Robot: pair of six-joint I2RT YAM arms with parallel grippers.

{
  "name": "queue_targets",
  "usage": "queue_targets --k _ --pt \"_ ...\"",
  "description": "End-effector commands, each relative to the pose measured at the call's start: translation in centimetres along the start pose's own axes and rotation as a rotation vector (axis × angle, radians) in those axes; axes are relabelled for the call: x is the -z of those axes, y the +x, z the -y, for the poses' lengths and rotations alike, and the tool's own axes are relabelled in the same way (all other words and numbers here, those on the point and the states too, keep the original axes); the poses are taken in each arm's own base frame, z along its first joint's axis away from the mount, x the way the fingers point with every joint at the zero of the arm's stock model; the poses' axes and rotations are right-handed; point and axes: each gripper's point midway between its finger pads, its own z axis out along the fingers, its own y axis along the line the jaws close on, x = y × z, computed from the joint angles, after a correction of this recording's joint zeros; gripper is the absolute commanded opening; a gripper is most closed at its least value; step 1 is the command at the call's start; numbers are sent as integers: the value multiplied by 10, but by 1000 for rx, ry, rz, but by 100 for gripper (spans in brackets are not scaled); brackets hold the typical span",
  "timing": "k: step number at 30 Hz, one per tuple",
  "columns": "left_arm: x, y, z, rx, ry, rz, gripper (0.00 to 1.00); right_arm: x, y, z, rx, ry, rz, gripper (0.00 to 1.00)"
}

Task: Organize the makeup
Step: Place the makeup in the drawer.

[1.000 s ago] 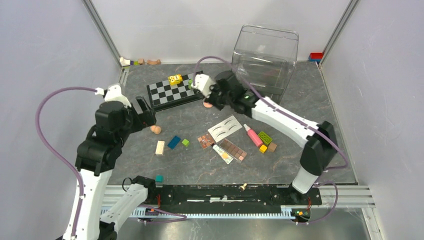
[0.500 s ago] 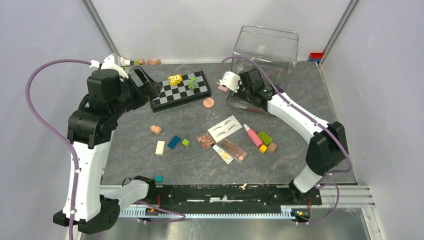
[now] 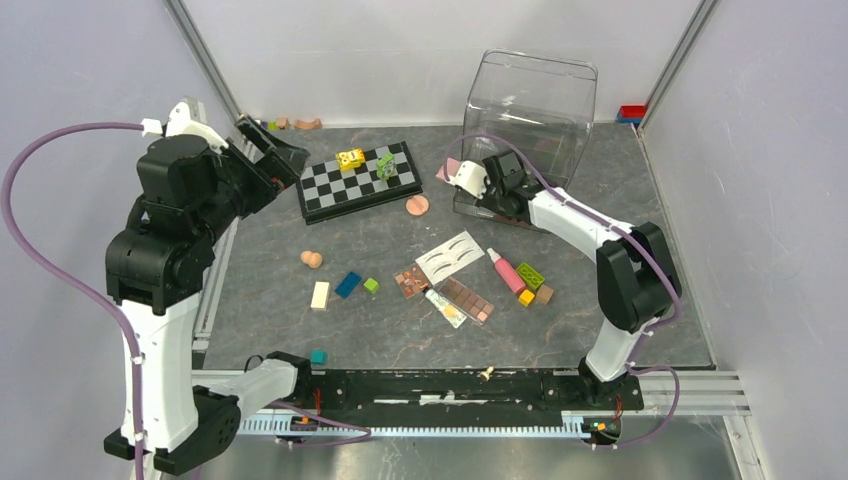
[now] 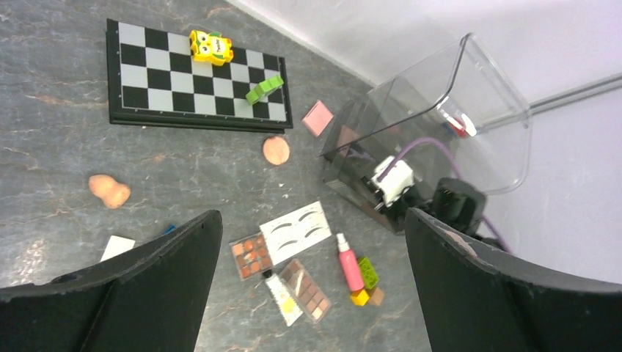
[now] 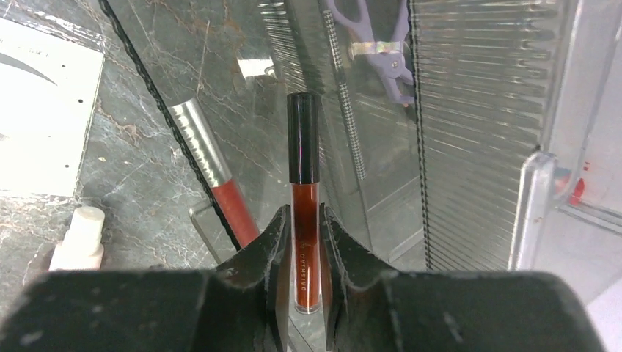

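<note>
Step in hand: a drop-off, by my reading, with the right claw (image 5: 303,224) bringing a lip gloss tube (image 5: 303,169) to the clear bin (image 3: 530,100)
Right claw: pinched narrow on the lower half of the lip gloss tube, whose black cap points away from the wrist towards the bin's ribbed wall
Where the tube is: off the worktop (image 3: 400,340), between the fingers, at the bin's near low edge on the far right
At the bin already: the purple curler (image 5: 374,44) shows through the clear wall; a silver-capped red tube (image 5: 213,172) lies just left of the held one, and I cannot tell whether it is inside the bin or only mirrored in it
Left claw (image 3: 272,150): spread wide, holding nothing, raised at the far left beside the end of the chessboard (image 3: 360,182)
Makeup not yet sorted: white lash card (image 3: 450,255), pink tube (image 3: 505,270), eyeshadow palette (image 3: 467,298) and cream tube (image 3: 445,307) lie close together mid-worktop; a peach sponge (image 3: 312,259) sits well apart to the left
Leave alone: the chessboard and the toy blocks (image 3: 349,284)
Next move calls for: getting the cap past the bin's edge, then opening the fingers so the tube slides in
Watch for: the tube catching the rim and rolling back onto the worktop
</note>
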Motion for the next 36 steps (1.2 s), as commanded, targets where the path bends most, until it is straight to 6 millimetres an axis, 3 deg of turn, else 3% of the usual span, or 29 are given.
queue_targets --k 1,7,10,21,25,31,36 --pt "19 -30 13 133 14 94 100 -7 -6 10 -31 54 25 24" --pt "38 -45 22 184 46 137 100 -1 -11 12 -82 65 51 62" --pt "44 -52 18 177 31 175 100 3 -14 15 -94 67 61 70" --pt "83 -92 19 181 60 361 100 14 -20 19 -129 69 93 73" --pt "92 -91 12 179 60 389 100 14 -24 18 -140 58 104 73" --pt "99 -104 25 187 124 436 100 14 -23 17 -144 58 103 73" --pt "97 -93 19 195 120 415 100 14 -24 17 -148 52 107 74"
